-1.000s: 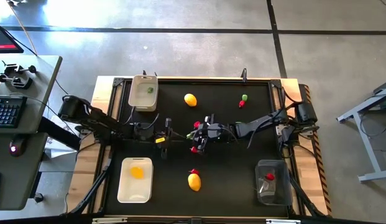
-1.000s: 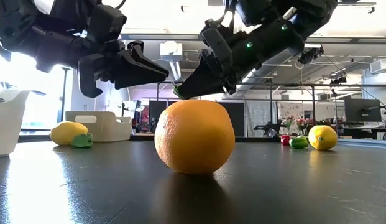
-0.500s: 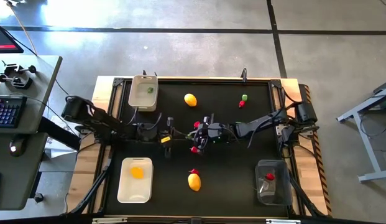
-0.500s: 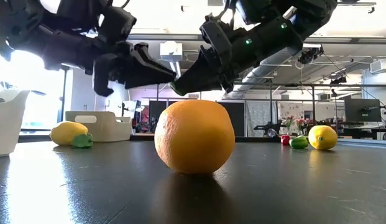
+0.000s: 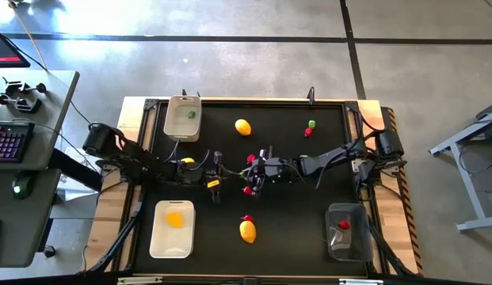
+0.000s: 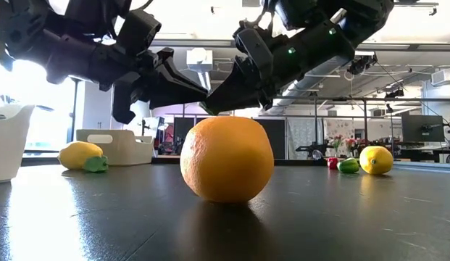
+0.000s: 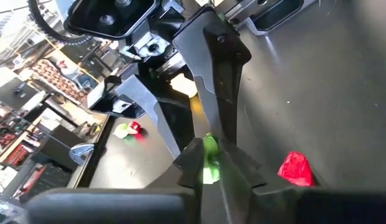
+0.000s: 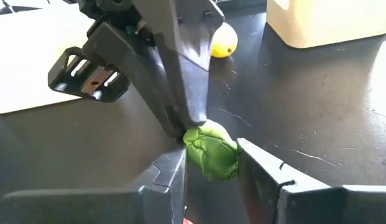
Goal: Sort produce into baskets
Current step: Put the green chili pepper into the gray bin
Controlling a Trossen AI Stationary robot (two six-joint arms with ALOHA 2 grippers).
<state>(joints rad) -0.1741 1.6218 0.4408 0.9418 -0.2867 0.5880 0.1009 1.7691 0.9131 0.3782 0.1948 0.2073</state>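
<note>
A small green piece is held above the middle of the black table, between my two grippers. My right gripper comes from the table's right and is shut on it. My left gripper comes from the table's left and meets the same piece; its fingers close on the piece's far end. In the low view the two grippers meet above an orange-yellow oval. A red piece lies on the table below. My left gripper pinches the green piece's end between its two fingertips, coming level from the table's left. The piece is clear of the table. My right gripper pinches the green piece's two sides between its two fingers, coming level from the table's right, opposite the left fingers. The piece is lifted clear.
A beige tub holding a green piece stands far left, a white tray holding a yellow piece near left, a clear bin holding a red piece near right. Yellow ovals and red and green pieces lie scattered.
My left gripper has gone toward the table's right, up to my right gripper and the green piece it holds. My right gripper has kept still with the piece.
</note>
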